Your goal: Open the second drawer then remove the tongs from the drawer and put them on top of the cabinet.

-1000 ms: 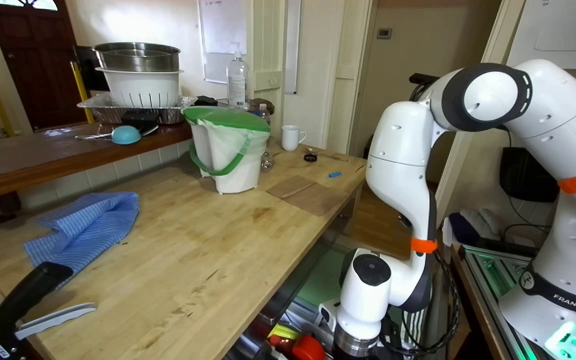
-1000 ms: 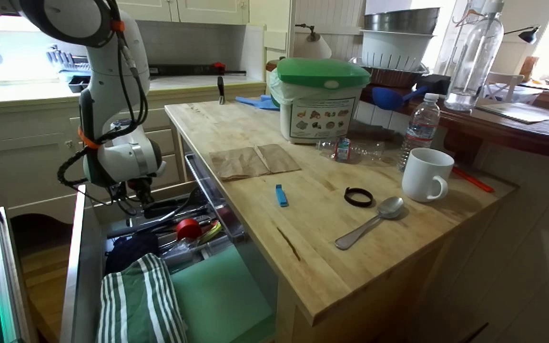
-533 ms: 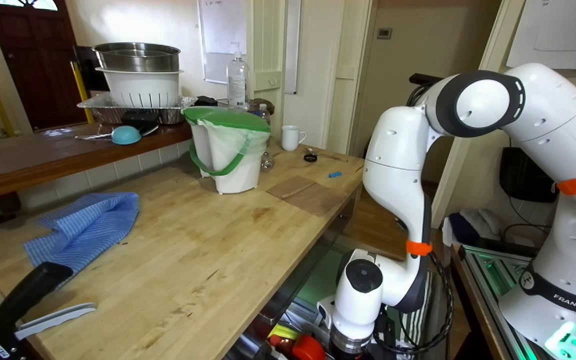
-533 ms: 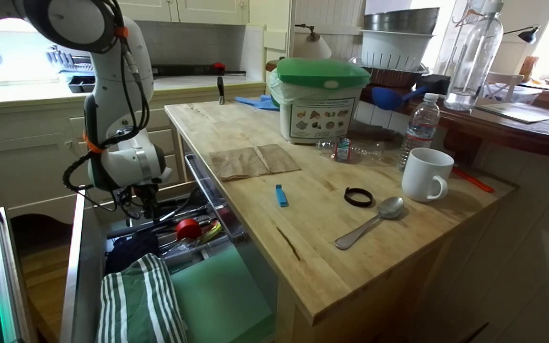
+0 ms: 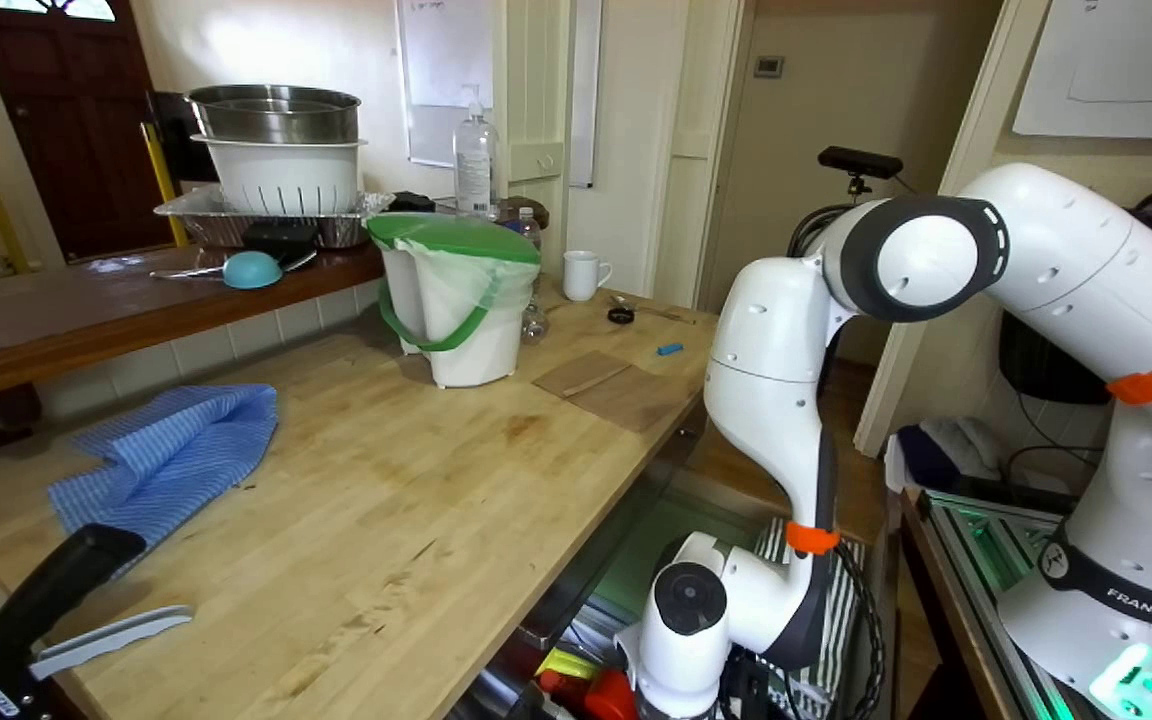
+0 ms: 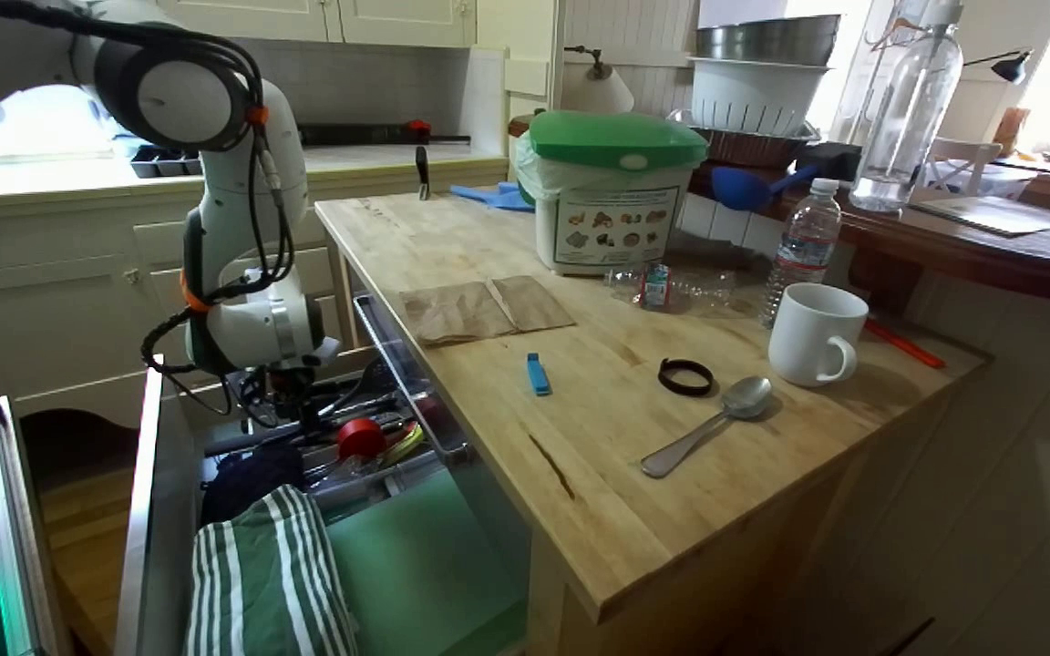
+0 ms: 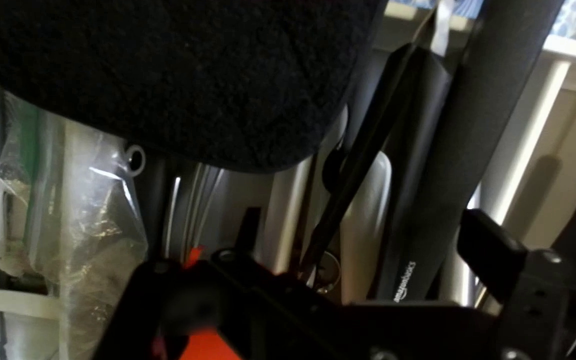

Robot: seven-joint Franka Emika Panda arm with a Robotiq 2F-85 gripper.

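The second drawer (image 6: 169, 510) is pulled out, full of utensils. Inside its far part, my gripper (image 6: 302, 419) points down, low over the utensils. In the wrist view the gripper (image 7: 368, 240) stands open, jaws wide apart. Below and between them lie dark slim pieces meeting in a narrow V, which look like the tongs (image 7: 363, 150), beside a thick dark handle marked amazonbasics (image 7: 428, 210). Contact with any of these cannot be made out. The cabinet's wooden top (image 5: 366, 500) is above and beside the drawer. In this exterior view the fingers are below the frame's edge.
A big black rounded shape (image 7: 178, 85) and a clear plastic bag (image 7: 98, 220) lie near the jaws. The drawer holds a red item (image 6: 361, 439) and a striped cloth (image 6: 270, 574). The cabinet top bears a bucket (image 6: 612, 210), paper (image 6: 461, 310), spoon (image 6: 707, 428) and mug (image 6: 817, 333).
The arm has lowered and shifted, leftward in an exterior view and rightward in the opposing picture, bringing the gripper deeper over the utensils. The drawer and the things on the cabinet top look unmoved.
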